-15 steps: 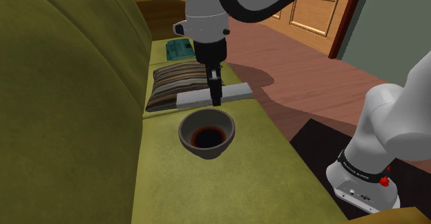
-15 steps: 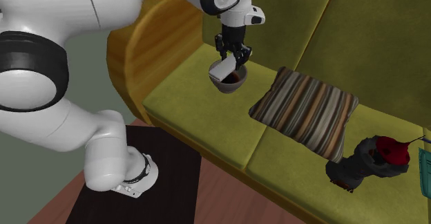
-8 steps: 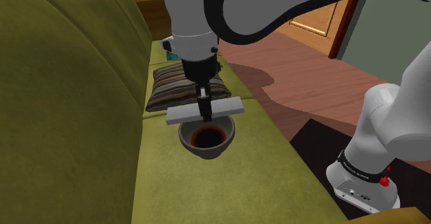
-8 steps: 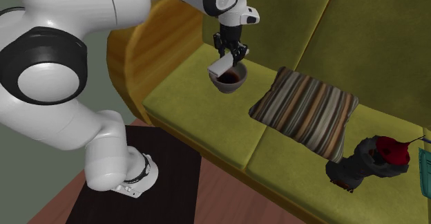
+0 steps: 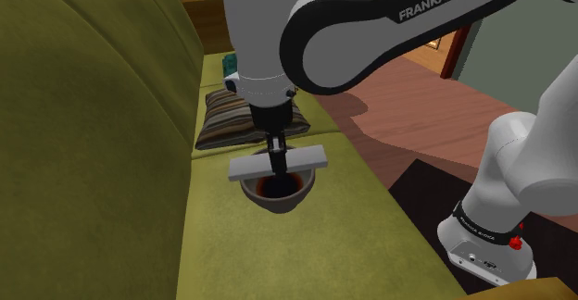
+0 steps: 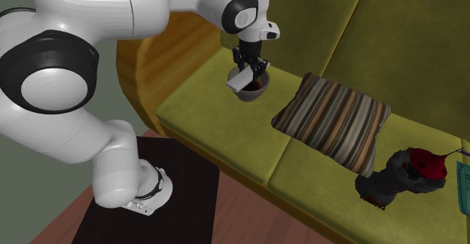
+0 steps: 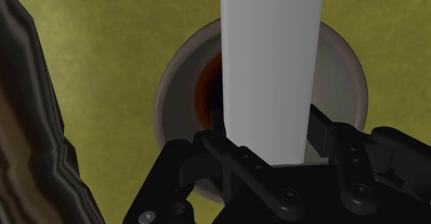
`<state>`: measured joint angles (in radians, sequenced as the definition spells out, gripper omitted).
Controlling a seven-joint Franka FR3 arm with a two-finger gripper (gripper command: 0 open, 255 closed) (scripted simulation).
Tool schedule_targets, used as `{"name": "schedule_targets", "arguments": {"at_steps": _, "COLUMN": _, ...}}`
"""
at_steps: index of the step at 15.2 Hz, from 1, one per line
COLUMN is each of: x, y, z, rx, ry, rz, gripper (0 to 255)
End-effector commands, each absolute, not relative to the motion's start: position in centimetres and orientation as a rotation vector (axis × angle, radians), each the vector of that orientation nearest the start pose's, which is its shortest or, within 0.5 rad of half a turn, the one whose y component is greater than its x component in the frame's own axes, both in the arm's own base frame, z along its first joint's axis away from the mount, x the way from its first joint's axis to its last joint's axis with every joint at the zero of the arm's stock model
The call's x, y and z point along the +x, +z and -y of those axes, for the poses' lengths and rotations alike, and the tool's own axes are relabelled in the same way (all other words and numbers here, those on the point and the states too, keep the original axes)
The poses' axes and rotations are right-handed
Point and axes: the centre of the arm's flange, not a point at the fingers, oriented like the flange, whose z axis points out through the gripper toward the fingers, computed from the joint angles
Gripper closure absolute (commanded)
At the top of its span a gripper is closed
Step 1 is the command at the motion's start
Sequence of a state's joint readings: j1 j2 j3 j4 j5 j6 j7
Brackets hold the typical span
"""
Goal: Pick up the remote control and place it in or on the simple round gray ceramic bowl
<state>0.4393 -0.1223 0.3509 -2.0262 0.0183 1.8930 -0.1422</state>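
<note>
Low in the wrist view, the gripper (image 7: 268, 129) clasps the pale grey remote control (image 7: 273, 50) across its width. Directly beneath sits the grey bowl (image 7: 178, 84) on the olive sofa seat (image 7: 103, 22); the remote's long axis spans its mouth, probably overhanging the rim.

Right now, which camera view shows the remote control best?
The wrist view: the pale grey remote control shows its whole width, clasped in the gripper, straight over the grey bowl. The shoulder view shows it as a bar across the bowl, its middle hidden by the gripper. The second exterior view shows it from far off.
</note>
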Motion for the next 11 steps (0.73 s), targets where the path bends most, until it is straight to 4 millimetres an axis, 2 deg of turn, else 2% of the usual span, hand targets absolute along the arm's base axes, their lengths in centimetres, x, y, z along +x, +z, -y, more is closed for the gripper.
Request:
{"name": "schedule_targets", "arguments": {"at_steps": 1, "x": 36.27, "y": 49.22, "z": -37.63, "rx": -2.838, "ry": 0.014, "rz": 1.413, "gripper": 255}}
{"name": "schedule_targets", "arguments": {"at_steps": 8, "x": 36.27, "y": 49.22, "z": -37.63, "rx": -2.838, "ry": 0.014, "rz": 1.413, "gripper": 255}}
{"name": "schedule_targets", "arguments": {"at_steps": 9, "x": 36.27, "y": 49.22, "z": -37.63, "rx": -2.838, "ry": 0.014, "rz": 1.413, "gripper": 0}}
{"name": "schedule_targets", "arguments": {"at_steps": 11, "x": 36.27, "y": 49.22, "z": -37.62, "rx": -2.838, "ry": 0.014, "rz": 1.413, "gripper": 0}}
